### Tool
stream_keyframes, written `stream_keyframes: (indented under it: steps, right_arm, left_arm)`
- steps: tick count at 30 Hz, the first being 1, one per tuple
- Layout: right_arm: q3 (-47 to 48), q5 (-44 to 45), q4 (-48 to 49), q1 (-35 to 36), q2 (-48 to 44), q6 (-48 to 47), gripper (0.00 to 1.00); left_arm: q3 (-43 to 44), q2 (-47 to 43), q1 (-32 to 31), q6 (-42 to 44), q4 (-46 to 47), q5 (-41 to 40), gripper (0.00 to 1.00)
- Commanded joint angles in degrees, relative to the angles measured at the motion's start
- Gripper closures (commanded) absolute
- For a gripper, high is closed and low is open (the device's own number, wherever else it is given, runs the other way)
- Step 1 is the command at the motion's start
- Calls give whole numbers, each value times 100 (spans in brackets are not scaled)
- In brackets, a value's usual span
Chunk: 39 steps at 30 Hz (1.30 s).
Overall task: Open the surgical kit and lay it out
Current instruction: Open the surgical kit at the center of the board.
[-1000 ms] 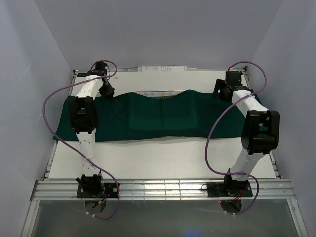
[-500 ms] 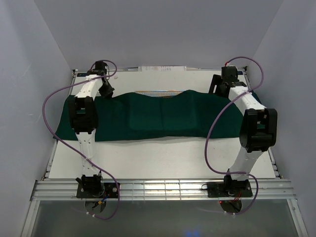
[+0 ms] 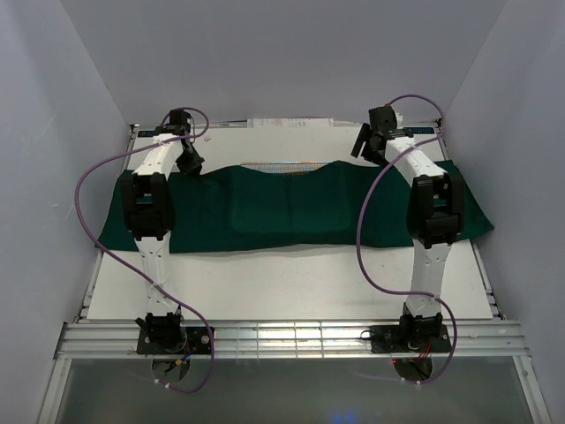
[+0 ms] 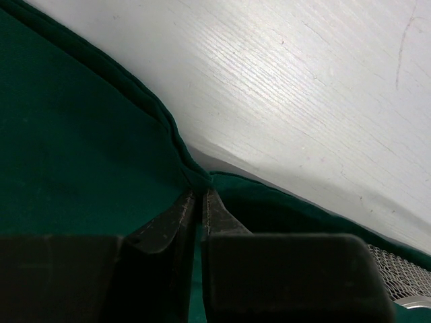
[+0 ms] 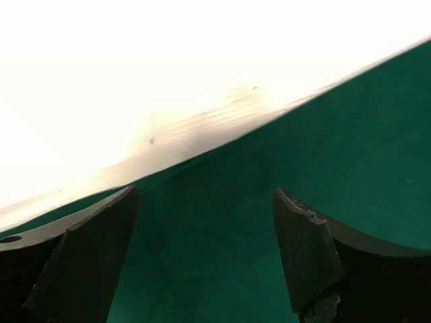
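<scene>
Left wrist view shows the left gripper (image 4: 199,200) pinched tight on the far hem of the dark green cloth wrap (image 4: 67,148), apparently to peel it off the rectangular silver wire-mesh tray (image 4: 399,266), only a corner of which shows. The wrap lies across the white table (image 3: 291,283). The right gripper (image 5: 205,202), jaws wide and holding nothing, hovers over the wrap's far right edge. The tray's contents are hidden under the cloth.

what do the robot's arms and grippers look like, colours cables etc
Both the left arm and right arm have white links and bulky black joint housings. A purple cable loops along each. The left gripper and right gripper are black with flat dark fingers.
</scene>
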Motion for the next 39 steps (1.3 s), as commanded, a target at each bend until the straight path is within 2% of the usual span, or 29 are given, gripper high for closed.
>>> stream_keyframes:
  steps: [1,12,17,21,22,24,27,28,33,39]
  right_arm:
    - [388,-111,-64,162,181,306,15]
    - [1179,-489,-55,285,981,421,18]
    - [1144,-524,-178,294,1025,395,21]
    - [977,-498,-344,294,850,298,31]
    - [942,-481,-388,285,806,254,38]
    - [889,-402,-476,294,691,210,39]
    - [889,-261,-652,285,568,79,45]
    - [889,-243,-696,285,533,35,52]
    - [836,-76,-828,276,375,-71,67]
    - [635,-41,-846,154,261,-98,68]
  left_arm:
    - [9,-457,34,4,45,98,81]
    - [0,-421,34,4,62,46,81]
    - [26,-413,34,13,71,19,81]
    - [44,-430,34,39,62,-33,81]
    - [44,-422,34,48,62,-60,81]
    - [26,-439,34,74,71,-86,81]
    - [26,-456,34,83,62,-121,80]
    - [26,-457,34,92,62,-130,80]
    - [18,-465,34,92,62,-148,80]
    - [9,-474,34,101,62,-174,80]
